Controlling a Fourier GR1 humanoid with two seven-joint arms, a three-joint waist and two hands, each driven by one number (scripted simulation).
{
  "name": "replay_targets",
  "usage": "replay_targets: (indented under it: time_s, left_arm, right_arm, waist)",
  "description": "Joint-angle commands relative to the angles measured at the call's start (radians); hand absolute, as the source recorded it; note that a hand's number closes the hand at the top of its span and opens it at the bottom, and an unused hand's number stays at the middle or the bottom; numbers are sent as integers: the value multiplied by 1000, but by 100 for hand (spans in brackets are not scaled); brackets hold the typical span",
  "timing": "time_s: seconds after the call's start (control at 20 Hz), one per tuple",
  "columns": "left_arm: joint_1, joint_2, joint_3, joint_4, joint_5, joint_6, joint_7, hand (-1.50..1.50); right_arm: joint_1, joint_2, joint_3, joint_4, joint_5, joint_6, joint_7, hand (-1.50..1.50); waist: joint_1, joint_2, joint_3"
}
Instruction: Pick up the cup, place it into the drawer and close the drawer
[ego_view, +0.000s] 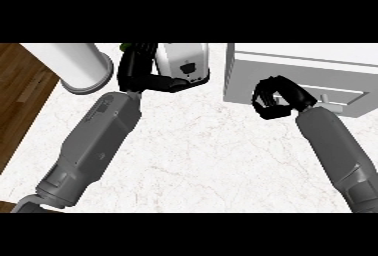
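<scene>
Marble bench (192, 150); cup hidden, likely light, rigid, best taken round its wall. Left hand (140, 70) fingers curled, contents unclear; right hand (275, 102) fingers curled, empty.

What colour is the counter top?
White marble with faint reddish-brown veins, shown best on the counter top in the head view.

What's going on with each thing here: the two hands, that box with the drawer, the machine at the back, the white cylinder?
Left hand: raised by the white appliance, fingers curled; something green peeks out behind it.
Right hand: fingers curled, at the drawer front.
Drawer: looks shut, front flush with the white box.
White appliance: upright on the counter.
White cylinder: upright at the counter's left edge.
Cup: cannot tell where it is.
</scene>
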Motion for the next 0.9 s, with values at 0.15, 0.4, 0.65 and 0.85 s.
replay_targets:
  time_s: [0.15, 0.4, 0.65, 0.85]
  left_arm:
    - [41, 53, -6, -40, 4, -60, 25, -150]
    - [63, 49, -17, -55, 2, -75, 24, -150]
    - [82, 42, -20, -78, 12, -103, 25, -150]
    - [90, 44, -25, -85, 13, -113, 34, -150]
  right_arm:
    - [-154, -111, -118, 75, -50, -25, 38, 150]
    - [-158, -142, -135, 52, -79, 19, 43, 150]
    - [-175, -165, -148, 15, -110, 78, 69, 150]
    - [-150, -172, -156, 1, -129, 97, 68, 150]
  waist:
    - [51, 15, -4]
    - [63, 21, -4]
    - [85, 15, -8]
    - [89, 20, -6]
